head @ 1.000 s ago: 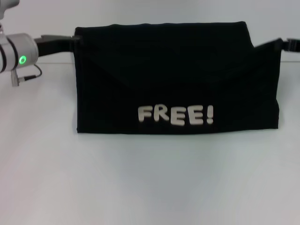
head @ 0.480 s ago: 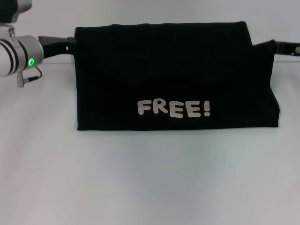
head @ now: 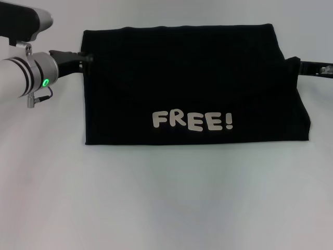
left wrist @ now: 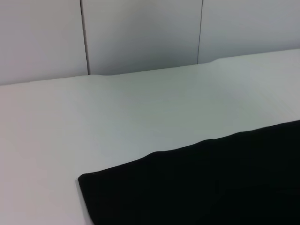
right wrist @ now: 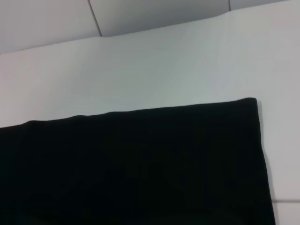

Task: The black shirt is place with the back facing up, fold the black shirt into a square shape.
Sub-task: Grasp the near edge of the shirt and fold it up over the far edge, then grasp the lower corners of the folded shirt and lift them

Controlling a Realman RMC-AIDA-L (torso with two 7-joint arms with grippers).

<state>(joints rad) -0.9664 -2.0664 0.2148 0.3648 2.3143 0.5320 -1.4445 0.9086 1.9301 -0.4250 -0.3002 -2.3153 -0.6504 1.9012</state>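
- Since the earlier frames, the left arm has shifted inward and down toward the shirt's left edge, and the lettered front edge has shifted slightly up in the head view and become flatter; the right arm has dropped a little at the far right.
- Left gripper (head: pixel 83 56): dark fingers meet the upper left edge of the black shirt (head: pixel 192 83). Whether they pinch cloth cannot be told.
- The black shirt lies on the white table (head: pixel 166 208), folded into a wide rectangle with "FREE!" lettering (head: pixel 192 121) facing up near the front edge.
- Handling judgement: the fabric is soft, light and limp; it sags if lifted. Grip at corners or side edges, through all layers.
- Right gripper (head: pixel 303 66): it reaches in low at the upper right edge; the fingers are nearly closed; whether they are starting to open cannot be told.
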